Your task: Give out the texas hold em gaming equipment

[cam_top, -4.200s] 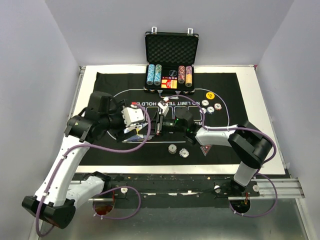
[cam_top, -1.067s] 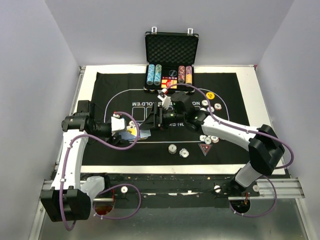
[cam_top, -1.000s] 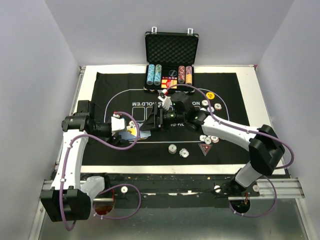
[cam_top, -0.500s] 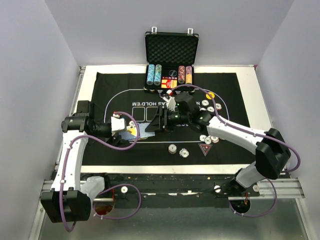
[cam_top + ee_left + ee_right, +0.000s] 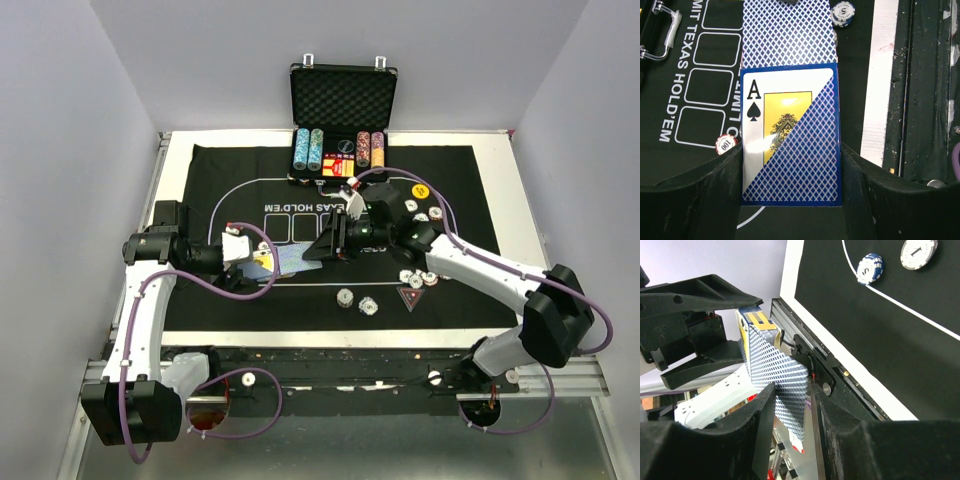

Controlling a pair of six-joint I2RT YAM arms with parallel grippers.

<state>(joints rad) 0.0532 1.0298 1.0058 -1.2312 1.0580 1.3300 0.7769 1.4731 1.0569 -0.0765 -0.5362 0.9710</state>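
Observation:
My left gripper (image 5: 248, 259) (image 5: 791, 150) is shut on a deck of blue-backed playing cards (image 5: 790, 135) with an ace of spades on its face. One card (image 5: 785, 35) (image 5: 290, 261) sticks out of the deck toward my right gripper (image 5: 313, 250) (image 5: 792, 390). That card (image 5: 782, 375) lies between the right jaws, which stand partly apart on either side of it. Striped poker chips (image 5: 344, 297) (image 5: 368, 306) lie on the mat's near side, next to a red triangular marker (image 5: 411, 297). More chips (image 5: 416, 277) lie beside it.
The open black case (image 5: 338, 120) with chip rows stands at the far edge of the black mat (image 5: 250, 170). A yellow button (image 5: 421, 190) and a few chips (image 5: 421, 218) lie right of it. Purple cables loop off both arms.
My right arm has drawn back to the right from the deck while its jaws widened around the protruding card. The left arm has moved a little lower.

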